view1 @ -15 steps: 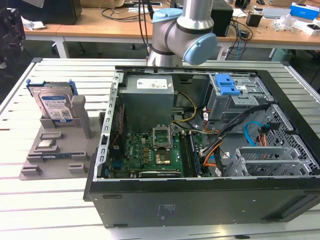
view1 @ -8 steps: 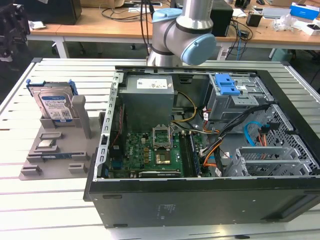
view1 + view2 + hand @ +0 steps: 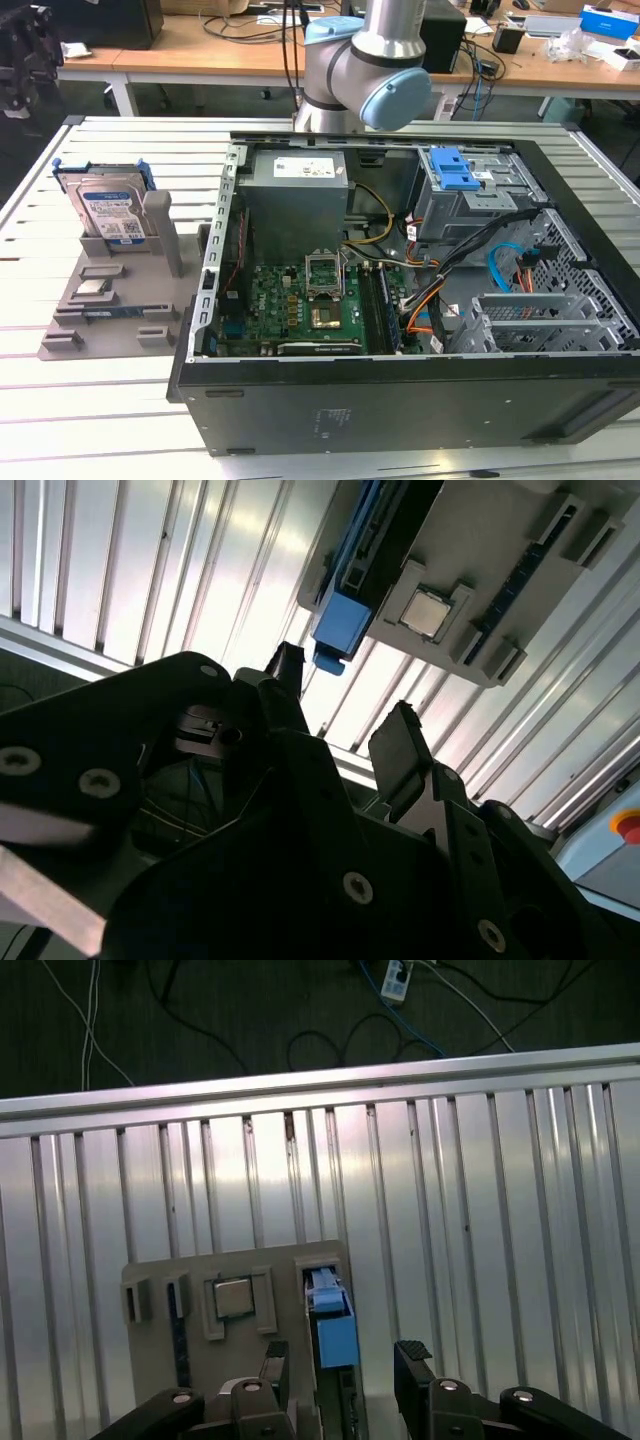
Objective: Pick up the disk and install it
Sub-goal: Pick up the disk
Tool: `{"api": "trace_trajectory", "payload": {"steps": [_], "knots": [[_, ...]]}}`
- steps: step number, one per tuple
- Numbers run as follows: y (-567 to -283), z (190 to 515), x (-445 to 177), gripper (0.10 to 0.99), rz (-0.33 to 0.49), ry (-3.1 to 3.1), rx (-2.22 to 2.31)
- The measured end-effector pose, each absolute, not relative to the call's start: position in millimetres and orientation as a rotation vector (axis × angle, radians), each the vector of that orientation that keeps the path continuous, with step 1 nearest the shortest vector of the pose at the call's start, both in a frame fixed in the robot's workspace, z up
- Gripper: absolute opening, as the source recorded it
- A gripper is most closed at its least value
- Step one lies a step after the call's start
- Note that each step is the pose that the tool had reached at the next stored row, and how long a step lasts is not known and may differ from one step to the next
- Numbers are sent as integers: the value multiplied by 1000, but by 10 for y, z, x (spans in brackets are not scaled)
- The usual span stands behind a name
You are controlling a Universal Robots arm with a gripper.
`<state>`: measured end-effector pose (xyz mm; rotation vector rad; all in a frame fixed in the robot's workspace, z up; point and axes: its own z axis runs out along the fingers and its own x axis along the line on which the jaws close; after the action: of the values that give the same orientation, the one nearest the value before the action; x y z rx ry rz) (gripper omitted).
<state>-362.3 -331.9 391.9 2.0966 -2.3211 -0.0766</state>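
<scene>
One disk [image 3: 335,1338] beneath the spread claw [image 3: 342,1354]

disk [image 3: 108,212]: silver, blue-framed, white-blue label, standing on edge in grey holder [image 3: 165,245], exterior view's left

Nothing was legible: the label [image 3: 116,222] on the disk [image 3: 104,198] and the sticker [image 3: 318,166] on the power supply [image 3: 296,205] were too small to read.

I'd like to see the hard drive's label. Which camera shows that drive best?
The exterior view: the disk stands upright in the grey holder, label facing the camera. Both wrist views show its blue-framed edge.
</scene>
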Motion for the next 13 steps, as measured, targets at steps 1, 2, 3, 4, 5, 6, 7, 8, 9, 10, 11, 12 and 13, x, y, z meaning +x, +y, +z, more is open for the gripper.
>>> {"api": "trace_trajectory", "payload": {"steps": [1, 2, 3, 4, 5, 6, 7, 8, 9, 10, 11, 12, 13], "knots": [[-3317, 3910, -3623, 541, -77, -2321, 2097], [-3316, 3893, -3623, 541, -77, -2321, 2096], [-3315, 3883, -3623, 541, -77, -2321, 2096], [-3314, 3873, -3624, 541, -77, -2321, 2096], [-3311, 3855, -3624, 541, -77, -2321, 2096], [-3308, 3842, -3624, 541, -77, -2321, 2096], [-3307, 3823, -3624, 541, -77, -2321, 2096], [-3305, 3810, -3624, 541, -77, -2321, 2096], [-3303, 3789, -3623, 541, -77, -2321, 2096], [-3301, 3761, -3623, 541, -76, -2321, 2096], [-3300, 3742, -3623, 541, -77, -2321, 2096], [-3299, 3724, -3623, 541, -76, -2321, 2096], [-3299, 3704, -3623, 541, -76, -2321, 2096]]}}
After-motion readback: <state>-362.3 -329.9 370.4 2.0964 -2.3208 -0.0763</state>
